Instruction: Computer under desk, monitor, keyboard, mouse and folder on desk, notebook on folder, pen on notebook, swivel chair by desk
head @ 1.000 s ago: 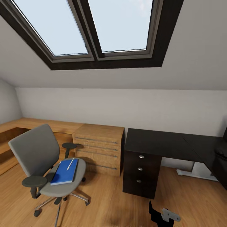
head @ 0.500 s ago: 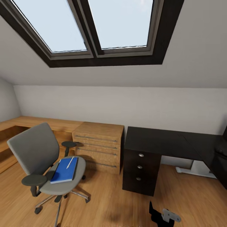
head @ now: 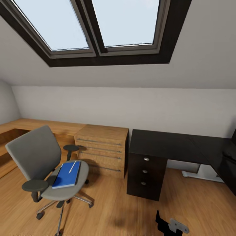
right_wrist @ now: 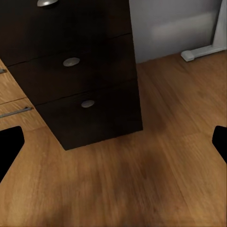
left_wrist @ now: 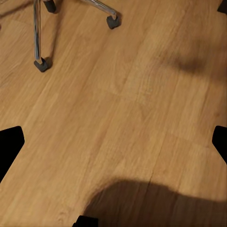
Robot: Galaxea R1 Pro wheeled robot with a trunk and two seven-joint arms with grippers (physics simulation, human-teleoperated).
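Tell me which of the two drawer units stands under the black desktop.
The dark drawer unit with three round silver knobs, under the desk. The light-wood cabinet beside it has long bar handles and its own wooden top.

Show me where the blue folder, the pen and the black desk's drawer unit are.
Flat bright blue folder [head: 66, 178]: head view, middle of its cover.
Thin white-silver pen [head: 72, 166]: head view, mid-shaft.
Dark three-drawer unit of the glossy black desk [head: 146, 177]: head view, middle drawer front.

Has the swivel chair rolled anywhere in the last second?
No. The swivel chair keeps its place beside the wood cabinet; the whole head view shifts together, so the camera moved, not the chair. The folder lies on its seat.
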